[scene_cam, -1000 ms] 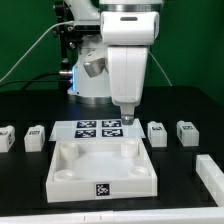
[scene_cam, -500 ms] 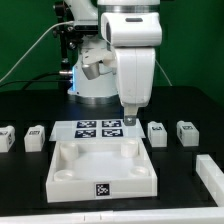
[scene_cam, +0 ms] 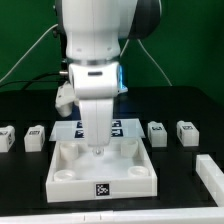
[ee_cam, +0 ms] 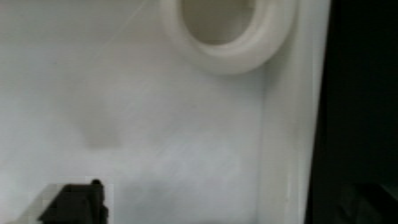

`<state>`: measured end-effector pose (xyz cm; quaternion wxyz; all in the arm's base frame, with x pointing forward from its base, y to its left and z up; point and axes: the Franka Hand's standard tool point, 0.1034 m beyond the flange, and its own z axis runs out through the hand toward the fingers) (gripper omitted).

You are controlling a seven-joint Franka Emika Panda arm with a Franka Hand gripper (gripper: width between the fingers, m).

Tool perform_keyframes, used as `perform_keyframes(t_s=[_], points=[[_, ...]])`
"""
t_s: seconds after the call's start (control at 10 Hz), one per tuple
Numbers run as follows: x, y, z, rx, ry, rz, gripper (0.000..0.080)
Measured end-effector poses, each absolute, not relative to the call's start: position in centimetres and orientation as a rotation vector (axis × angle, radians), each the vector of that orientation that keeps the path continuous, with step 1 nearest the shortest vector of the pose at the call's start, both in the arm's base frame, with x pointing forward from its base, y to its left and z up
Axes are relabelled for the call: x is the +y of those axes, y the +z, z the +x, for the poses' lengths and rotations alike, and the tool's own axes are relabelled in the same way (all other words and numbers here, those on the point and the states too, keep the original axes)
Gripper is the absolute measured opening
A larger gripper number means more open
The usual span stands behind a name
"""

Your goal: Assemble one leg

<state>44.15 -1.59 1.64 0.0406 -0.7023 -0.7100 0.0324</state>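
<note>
End effector down inside white tray near a corner socket, open; one leg off to its side on desk.

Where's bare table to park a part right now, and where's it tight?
Bare table: the strip in front of the tray and the patches beside it at both ends. Crowded: the row behind, legs either side of the marker board, and the gripper over the tray.
</note>
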Motion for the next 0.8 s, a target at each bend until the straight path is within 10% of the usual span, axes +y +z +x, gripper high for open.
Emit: perform_keyframes(t_s=[0.7,0.8], points=[[-1.54,1.14,43.64,-2.158,0.111,-2.154,0.064],[-1.55,1.14,43.64,-2.158,0.111,-2.154,0.0455]])
